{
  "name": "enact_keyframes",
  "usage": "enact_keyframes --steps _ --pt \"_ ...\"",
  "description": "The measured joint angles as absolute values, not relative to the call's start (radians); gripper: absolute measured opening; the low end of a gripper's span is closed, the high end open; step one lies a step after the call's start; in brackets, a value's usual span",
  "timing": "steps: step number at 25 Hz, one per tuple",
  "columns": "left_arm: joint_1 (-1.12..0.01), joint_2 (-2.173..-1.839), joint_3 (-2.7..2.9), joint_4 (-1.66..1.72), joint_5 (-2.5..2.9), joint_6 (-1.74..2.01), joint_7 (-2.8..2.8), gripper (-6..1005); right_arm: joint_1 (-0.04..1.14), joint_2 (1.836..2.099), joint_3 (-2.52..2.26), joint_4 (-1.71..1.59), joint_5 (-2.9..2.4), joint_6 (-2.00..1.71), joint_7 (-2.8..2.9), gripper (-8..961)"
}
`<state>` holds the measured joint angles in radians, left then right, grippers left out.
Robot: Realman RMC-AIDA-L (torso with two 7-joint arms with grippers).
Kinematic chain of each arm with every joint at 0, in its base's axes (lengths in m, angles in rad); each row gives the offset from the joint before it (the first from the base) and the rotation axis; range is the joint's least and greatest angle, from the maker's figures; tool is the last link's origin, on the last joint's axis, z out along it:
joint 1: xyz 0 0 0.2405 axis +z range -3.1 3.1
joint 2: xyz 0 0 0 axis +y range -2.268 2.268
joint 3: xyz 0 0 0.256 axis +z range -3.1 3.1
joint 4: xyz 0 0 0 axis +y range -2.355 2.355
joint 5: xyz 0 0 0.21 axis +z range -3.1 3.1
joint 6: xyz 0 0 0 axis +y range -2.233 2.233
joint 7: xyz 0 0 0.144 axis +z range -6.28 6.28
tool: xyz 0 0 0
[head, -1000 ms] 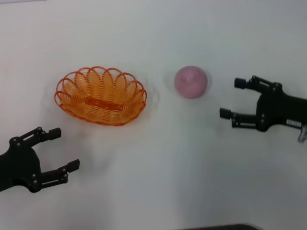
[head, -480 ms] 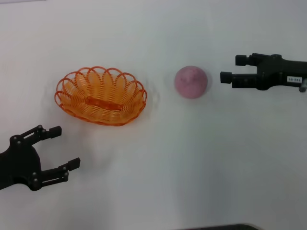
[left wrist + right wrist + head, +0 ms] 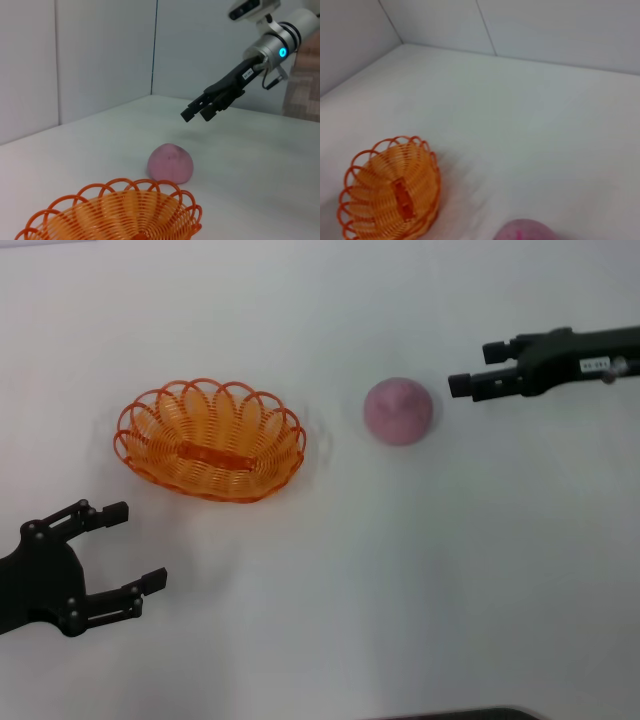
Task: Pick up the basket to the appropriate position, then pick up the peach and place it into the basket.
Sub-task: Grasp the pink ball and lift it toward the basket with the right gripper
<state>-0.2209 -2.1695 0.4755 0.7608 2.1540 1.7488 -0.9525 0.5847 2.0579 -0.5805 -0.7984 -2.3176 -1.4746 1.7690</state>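
Observation:
The orange wire basket [image 3: 210, 440] sits on the white table at the left of centre, with nothing in it. The pink-mauve peach [image 3: 398, 411] rests to its right, apart from it. My right gripper [image 3: 472, 368] hovers open just right of the peach and a little beyond it, above the table and not touching it. Nearer than the basket and to its left, my left gripper [image 3: 140, 545] is open and holds nothing. The left wrist view shows the basket [image 3: 115, 215], the peach [image 3: 170, 163] and the right gripper [image 3: 196, 112] above it. The right wrist view shows the basket [image 3: 390, 192] and the top of the peach [image 3: 527, 231].
The white table [image 3: 330, 590] carries only the basket and the peach. Pale walls [image 3: 100, 55] enclose the table's far sides.
My right gripper has risen and moved toward the far side, turning on its wrist and closing in on the peach. The left arm, basket and peach have not moved.

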Motion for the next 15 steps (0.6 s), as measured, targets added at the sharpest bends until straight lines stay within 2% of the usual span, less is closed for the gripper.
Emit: enact_keyframes --steps 15 --pt "-0.223 -2.169 0.476 0.762 2.154 1.747 -0.952 872 0.722 2.086 -0.759 -0.915 -2.541 -1.498 2.090 946"
